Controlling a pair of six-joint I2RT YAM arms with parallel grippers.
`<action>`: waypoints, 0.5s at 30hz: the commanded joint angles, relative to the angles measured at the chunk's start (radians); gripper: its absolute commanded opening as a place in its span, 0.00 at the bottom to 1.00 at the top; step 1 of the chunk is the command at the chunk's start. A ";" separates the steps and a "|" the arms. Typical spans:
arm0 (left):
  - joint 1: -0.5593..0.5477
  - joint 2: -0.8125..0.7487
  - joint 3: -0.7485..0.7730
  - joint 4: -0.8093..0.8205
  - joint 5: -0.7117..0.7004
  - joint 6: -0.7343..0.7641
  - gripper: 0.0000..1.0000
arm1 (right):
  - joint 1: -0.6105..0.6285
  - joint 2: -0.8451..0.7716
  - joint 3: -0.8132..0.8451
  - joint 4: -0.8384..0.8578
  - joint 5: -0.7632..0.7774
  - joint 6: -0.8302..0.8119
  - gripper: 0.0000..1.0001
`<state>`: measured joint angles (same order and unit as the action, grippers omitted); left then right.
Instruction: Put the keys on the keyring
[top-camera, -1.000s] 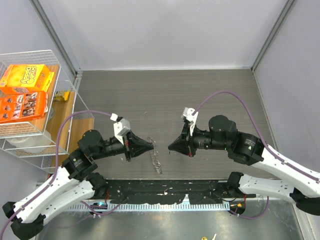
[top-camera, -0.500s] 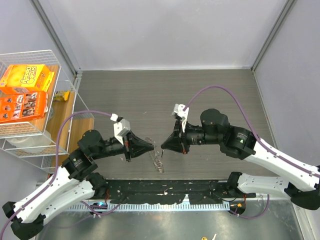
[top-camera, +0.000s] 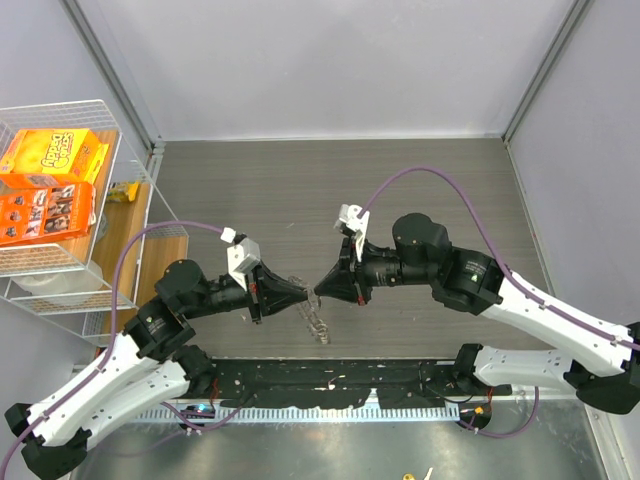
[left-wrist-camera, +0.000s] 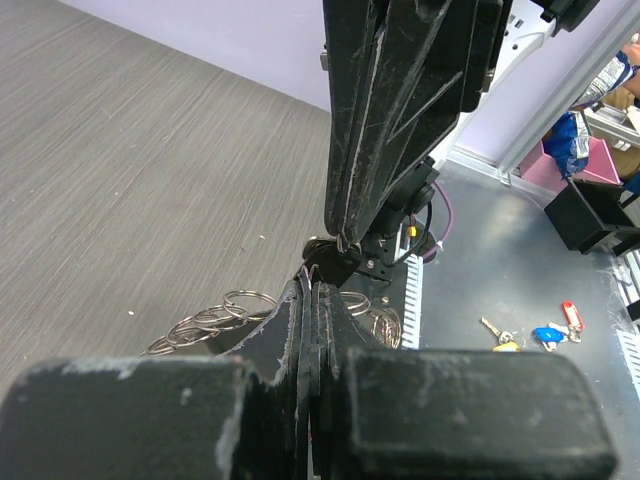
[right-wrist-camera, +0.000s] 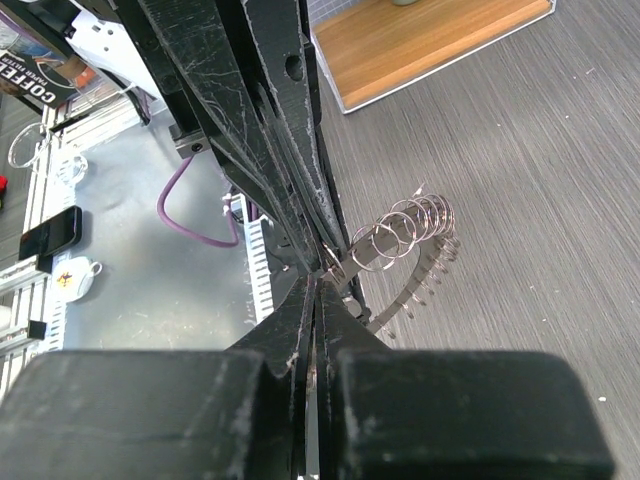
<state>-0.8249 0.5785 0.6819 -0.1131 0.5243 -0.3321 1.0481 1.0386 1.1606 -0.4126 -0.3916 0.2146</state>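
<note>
My left gripper (top-camera: 305, 297) and right gripper (top-camera: 320, 291) meet tip to tip well above the grey table, both shut. The keyring (top-camera: 316, 322) is a chain of thin silvery rings that trails from the left gripper's tip toward the near edge. In the right wrist view the keyring (right-wrist-camera: 405, 228) runs off the left gripper (right-wrist-camera: 335, 262) as a coil of rings over a toothed metal arc. The right gripper (right-wrist-camera: 318, 280) pinches a thin metal sliver, mostly hidden between the jaws. In the left wrist view the left gripper (left-wrist-camera: 315, 288) touches the right gripper (left-wrist-camera: 340, 245), with keyring (left-wrist-camera: 215, 318) loops beside them.
A white wire basket (top-camera: 100, 290) holding orange cereal boxes stands at the left, with a wooden board (top-camera: 130, 250) beside it. A black rail (top-camera: 330, 380) runs along the table's near edge. Several coloured keys (left-wrist-camera: 530, 335) lie on the grey surface beyond the rail.
The right gripper has moved left, still shut, until its tip meets the left gripper's tip. The left arm and the keyring have stayed put.
</note>
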 joint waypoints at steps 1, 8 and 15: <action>0.000 -0.003 0.012 0.075 0.022 0.011 0.00 | 0.009 0.006 0.050 0.057 -0.006 0.003 0.05; 0.000 -0.005 0.013 0.076 0.025 0.011 0.00 | 0.013 0.011 0.050 0.078 -0.004 0.008 0.06; 0.000 -0.009 0.010 0.073 0.023 0.011 0.00 | 0.020 0.024 0.059 0.086 0.007 0.009 0.06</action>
<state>-0.8246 0.5785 0.6819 -0.1093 0.5289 -0.3321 1.0588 1.0542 1.1717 -0.3847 -0.3904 0.2161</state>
